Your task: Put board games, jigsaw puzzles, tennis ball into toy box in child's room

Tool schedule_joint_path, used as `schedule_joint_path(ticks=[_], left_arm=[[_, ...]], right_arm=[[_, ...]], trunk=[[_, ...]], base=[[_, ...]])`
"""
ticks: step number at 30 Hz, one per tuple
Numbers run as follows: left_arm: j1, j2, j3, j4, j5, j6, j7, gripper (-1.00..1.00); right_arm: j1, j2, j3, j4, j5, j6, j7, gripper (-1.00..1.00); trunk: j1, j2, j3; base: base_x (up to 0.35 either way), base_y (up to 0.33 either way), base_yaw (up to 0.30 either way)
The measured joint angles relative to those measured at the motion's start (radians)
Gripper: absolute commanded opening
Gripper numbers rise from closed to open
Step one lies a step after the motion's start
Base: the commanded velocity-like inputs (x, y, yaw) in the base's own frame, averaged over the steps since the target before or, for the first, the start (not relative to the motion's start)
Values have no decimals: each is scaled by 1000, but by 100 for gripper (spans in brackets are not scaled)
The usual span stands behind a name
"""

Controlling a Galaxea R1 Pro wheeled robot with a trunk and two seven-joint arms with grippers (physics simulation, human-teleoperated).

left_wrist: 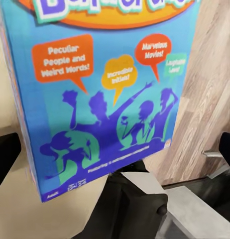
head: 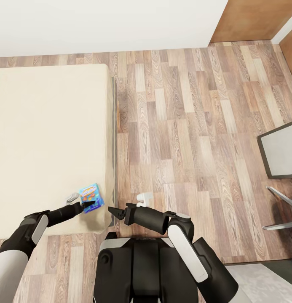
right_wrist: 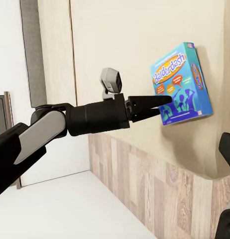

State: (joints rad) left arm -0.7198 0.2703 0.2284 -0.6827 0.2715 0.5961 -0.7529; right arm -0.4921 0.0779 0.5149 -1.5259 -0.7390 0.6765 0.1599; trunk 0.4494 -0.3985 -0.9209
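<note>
A blue board game (head: 91, 198) is gripped at its lower edge by the left hand (head: 87, 205) and held tilted just above the bed's (head: 49, 139) near corner, presumably for carrying to the toy box. The right hand (head: 113, 211) is kept aside, unclenched and empty.

A white wall (head: 103, 25) runs along the far side, meeting a brown wooden panel (head: 251, 19) at the right; below them a wood-plank floor (head: 183, 126) in mixed brown tones covers the room. A cream-topped bed (head: 44, 139) with a grey edge fills the left; a grey-topped, dark-rimmed bench (head: 282, 153) juts in at the right, near pale metal legs (head: 282, 208).
</note>
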Motion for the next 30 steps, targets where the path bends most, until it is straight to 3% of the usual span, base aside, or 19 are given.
schedule_joint_path(ticks=[5, 30], left_arm=[[0, 0, -1, 0, -6, 1, -33, 100], [0, 0, 0, 0, -8, 2, -42, 100]], right_arm=[[0, 0, 0, 0, 0, 0, 0, 100], [0, 0, 1, 0, 0, 0, 0, 100]], trunk=[[0, 0, 0], [0, 0, 0]], base=[[0, 0, 0], [0, 0, 0]])
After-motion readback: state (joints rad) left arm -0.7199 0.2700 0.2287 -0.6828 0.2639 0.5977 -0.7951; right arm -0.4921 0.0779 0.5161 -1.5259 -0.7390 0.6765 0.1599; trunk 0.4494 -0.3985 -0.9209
